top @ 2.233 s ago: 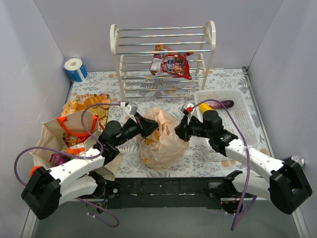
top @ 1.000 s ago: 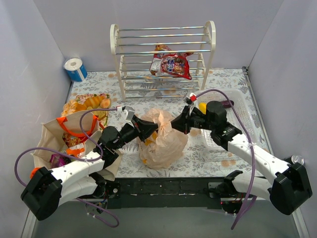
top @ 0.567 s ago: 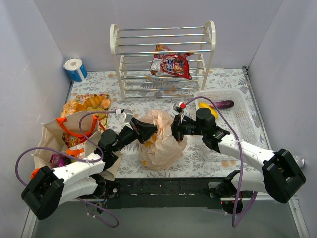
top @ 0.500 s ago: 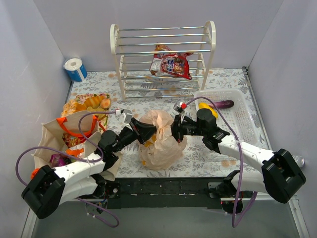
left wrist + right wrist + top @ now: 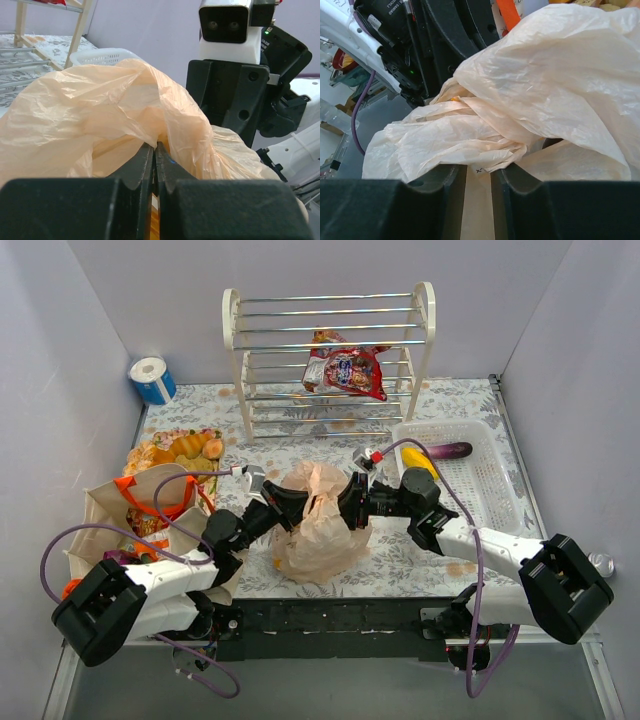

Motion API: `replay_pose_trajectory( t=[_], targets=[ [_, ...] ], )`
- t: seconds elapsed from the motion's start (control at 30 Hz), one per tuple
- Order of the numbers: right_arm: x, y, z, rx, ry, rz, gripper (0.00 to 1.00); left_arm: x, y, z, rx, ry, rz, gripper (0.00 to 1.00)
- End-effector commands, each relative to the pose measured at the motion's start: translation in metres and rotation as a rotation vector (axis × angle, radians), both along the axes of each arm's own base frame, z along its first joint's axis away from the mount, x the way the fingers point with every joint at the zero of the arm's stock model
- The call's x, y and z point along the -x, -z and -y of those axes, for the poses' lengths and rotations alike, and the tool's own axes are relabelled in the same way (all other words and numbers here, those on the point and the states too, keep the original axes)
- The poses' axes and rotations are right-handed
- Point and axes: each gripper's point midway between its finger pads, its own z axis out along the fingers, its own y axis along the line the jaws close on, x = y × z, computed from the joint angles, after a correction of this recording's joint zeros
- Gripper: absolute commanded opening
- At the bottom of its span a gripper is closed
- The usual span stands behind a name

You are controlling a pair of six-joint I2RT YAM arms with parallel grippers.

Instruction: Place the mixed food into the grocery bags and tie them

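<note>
The peach plastic bag (image 5: 318, 535) sits mid-counter (image 5: 400, 552), its long axis running near to far and its bunched top toward the rack (image 5: 330, 315). The left tool (image 5: 155, 150) is clamped on its film. The right tool (image 5: 477, 172) has its jaws slightly apart around a fold.

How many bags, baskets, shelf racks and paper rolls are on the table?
Bags: 2, a thin peach plastic bag and a beige canvas tote with orange handles
White plastic lattice baskets: 1
Cream shelf racks with metal rails: 1
White paper rolls in blue wrap: 1
Total: 5
</note>
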Motion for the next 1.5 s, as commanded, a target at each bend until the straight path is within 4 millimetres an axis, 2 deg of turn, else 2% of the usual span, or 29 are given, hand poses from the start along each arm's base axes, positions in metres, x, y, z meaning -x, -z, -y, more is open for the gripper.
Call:
replay_pose_trajectory(
  t=[0.0,0.2,0.23,0.33,0.57,0.67,0.8,0.9,1.0,1.03,1.1,1.13,1.2,1.27,1.3,1.37,1.4,1.43,1.47],
  targets=[
    [0.004,-0.015,-0.002,-0.068,-0.006,0.056,0.35,-0.004,-0.004,-0.005,0.03,-0.055,0.013,0.0],
    [0.007,-0.019,-0.003,-0.091,-0.006,0.062,0.45,-0.007,-0.001,-0.008,0.013,-0.102,0.035,0.0],
    [0.007,-0.019,-0.003,-0.094,-0.003,0.058,0.54,-0.007,-0.002,-0.008,0.014,-0.109,0.042,0.0],
    [0.009,-0.024,-0.005,-0.115,-0.006,0.063,0.69,-0.005,-0.002,-0.007,0.009,-0.115,0.056,0.0],
    [0.006,-0.02,-0.015,-0.12,0.014,0.052,0.71,0.001,-0.002,0.001,0.02,-0.115,0.046,0.0],
    [0.005,-0.016,-0.019,-0.121,0.025,0.055,0.71,0.0,-0.006,-0.001,0.053,-0.142,0.03,0.0],
    [0.004,-0.022,-0.021,-0.154,0.039,0.064,0.7,0.002,-0.003,-0.001,0.06,-0.151,0.015,0.0],
    [0.003,-0.028,-0.022,-0.175,0.064,0.074,0.65,0.003,-0.002,-0.003,0.069,-0.163,0.01,0.0],
    [0.002,-0.028,-0.021,-0.174,0.078,0.072,0.5,0.005,-0.001,-0.001,0.068,-0.153,0.011,0.0],
    [0.001,-0.028,-0.02,-0.172,0.085,0.074,0.39,0.007,-0.002,0.0,0.068,-0.143,0.011,0.0],
    [0.0,-0.025,-0.019,-0.161,0.094,0.062,0.28,0.009,-0.002,0.002,0.068,-0.132,0.009,0.0],
    [0.0,-0.023,-0.019,-0.156,0.098,0.059,0.14,0.009,-0.004,0.002,0.07,-0.128,0.014,0.0],
    [-0.004,-0.02,-0.017,-0.142,0.122,0.05,0.01,0.009,-0.002,0.003,0.051,-0.124,0.006,0.0],
    [-0.008,-0.015,-0.013,-0.104,0.161,0.047,0.01,0.007,-0.015,-0.003,0.057,-0.154,0.029,0.0],
    [-0.01,-0.013,-0.011,-0.089,0.182,0.049,0.01,0.005,-0.007,-0.005,0.02,-0.171,0.007,0.0],
    [-0.015,-0.005,-0.002,-0.024,0.238,0.051,0.01,0.002,-0.022,-0.012,0.025,-0.198,0.024,0.0],
    [-0.018,-0.001,0.001,0.005,0.261,0.056,0.01,0.0,-0.014,-0.015,-0.008,-0.211,-0.003,0.0],
    [-0.018,-0.003,0.007,0.023,0.283,0.065,0.01,-0.001,-0.015,-0.018,-0.013,-0.218,-0.005,0.0],
    [-0.021,0.011,0.014,0.089,0.321,0.043,0.01,-0.001,-0.02,-0.02,-0.01,-0.221,0.001,0.0]
  ],
)
